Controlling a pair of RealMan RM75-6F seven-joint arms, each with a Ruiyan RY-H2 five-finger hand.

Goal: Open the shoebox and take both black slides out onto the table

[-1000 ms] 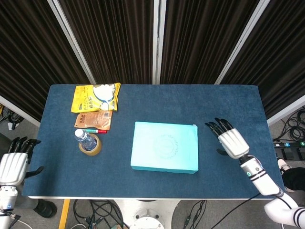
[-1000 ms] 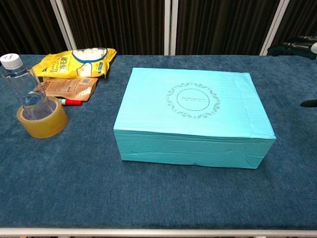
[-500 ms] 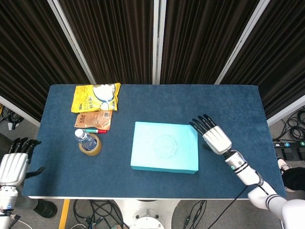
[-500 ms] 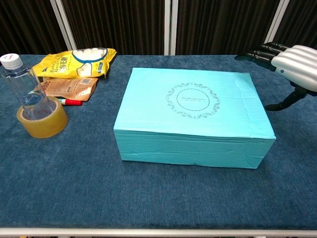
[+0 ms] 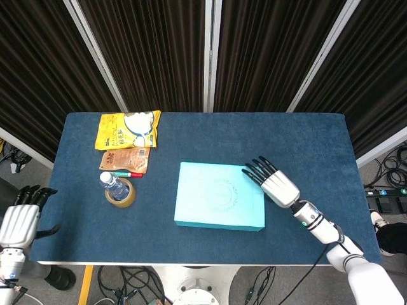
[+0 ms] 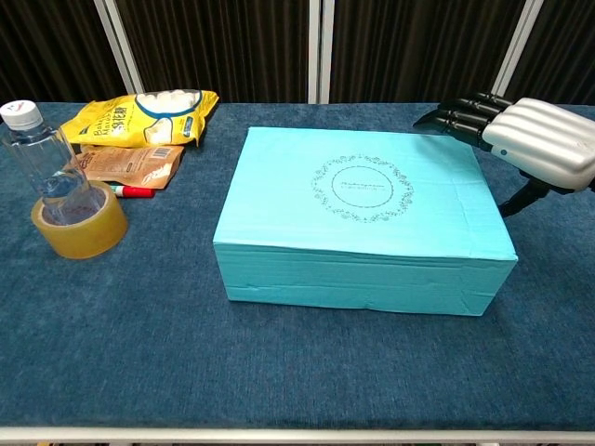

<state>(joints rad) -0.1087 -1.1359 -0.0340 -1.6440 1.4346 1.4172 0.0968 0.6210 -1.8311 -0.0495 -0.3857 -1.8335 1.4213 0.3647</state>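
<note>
- Shoebox, pale turquoise with its lid closed, sat flat near the middle of the blue worktop, its long sides running left to right.
- Lid edges lay flush with the base on the near face in the chest view; a printed round emblem marked the top. No slides could be seen, with the lid shut over the box.
- Right hand reached in from the right with fingers spread and extended, holding nothing; its dark fingertips hovered over the far right corner of the lid, and whether they touched it could not be told.
- Right thumb hung down beside the box's right edge in the chest view, apart from the side wall.
- Left hand stayed off the worktop's near left corner, fingers loosely apart and holding nothing, well apart from the box.
- Bare cloth lay open along the whole near edge in front of the box, and across the far right stretch of the worktop.
- Left of the box, a water bottle stood upright inside a roll of tape, apart from the box's left edge with a strip of bare cloth between.
- Farther back on the left lay a yellow snack bag, a smaller brown pouch just in front of it, and a red marker touching the pouch's near edge.
- Dark curtains with pale uprights closed off the far side beyond the worktop.
</note>
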